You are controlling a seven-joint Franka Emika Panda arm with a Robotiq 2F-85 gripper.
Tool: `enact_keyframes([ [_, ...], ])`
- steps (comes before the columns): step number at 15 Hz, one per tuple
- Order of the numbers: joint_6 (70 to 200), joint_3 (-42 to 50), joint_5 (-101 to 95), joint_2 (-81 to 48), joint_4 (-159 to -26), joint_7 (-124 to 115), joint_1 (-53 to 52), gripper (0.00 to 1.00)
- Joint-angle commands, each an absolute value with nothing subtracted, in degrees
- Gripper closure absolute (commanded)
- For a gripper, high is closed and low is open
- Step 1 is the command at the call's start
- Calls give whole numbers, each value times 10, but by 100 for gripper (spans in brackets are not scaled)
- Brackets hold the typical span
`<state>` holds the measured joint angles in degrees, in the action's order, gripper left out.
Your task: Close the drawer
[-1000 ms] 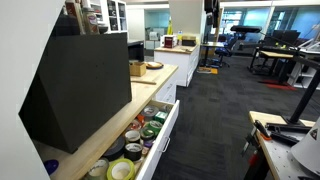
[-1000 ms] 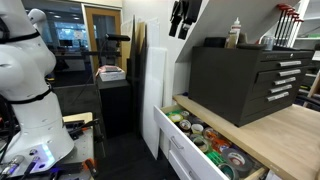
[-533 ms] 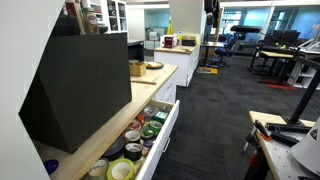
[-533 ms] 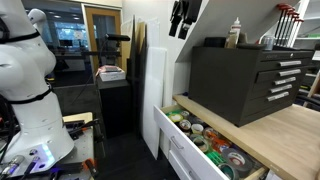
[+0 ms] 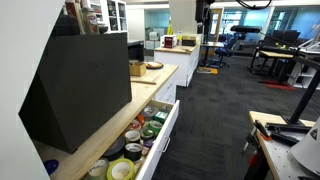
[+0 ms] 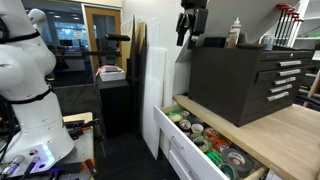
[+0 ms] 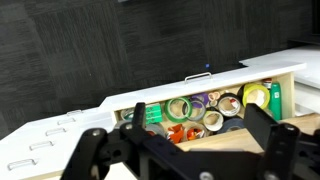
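**Spotter:** Where is the drawer from where you sit?

**Operator:** The drawer [image 5: 170,128] is pulled well out from under the wooden counter [image 5: 98,142], and its white front stands clear of the cabinet. I see it open in both exterior views. It sits just below the black tool chest [image 6: 245,78] on that counter. It is packed with tape rolls [image 7: 180,108] of several colours.

**Spotter:** And the gripper?

**Operator:** My gripper [image 6: 190,40] hangs high, up near the top of the chest, well apart from the drawer and touching nothing. In the wrist view I look down past it onto the drawer. The white front edge [image 7: 230,76] runs across the picture with the rolls on my side of it.

**Spotter:** Are you holding anything?

**Operator:** No. My fingers [image 7: 88,150] are spread wide, one at each side of the wrist view, with nothing between them.

**Spotter:** What lies beyond the front edge?

**Operator:** Dark carpet [image 7: 120,45].
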<state>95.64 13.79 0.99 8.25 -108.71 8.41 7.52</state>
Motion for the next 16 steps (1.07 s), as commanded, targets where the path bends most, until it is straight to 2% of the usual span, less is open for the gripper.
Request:
enact_keyframes([
  [1,1052,121,-1,95,-1161,58,83,0],
  [9,1138,87,-37,78,-1276,79,70,0],
  [16,1117,80,-38,66,-1273,81,69,0],
])
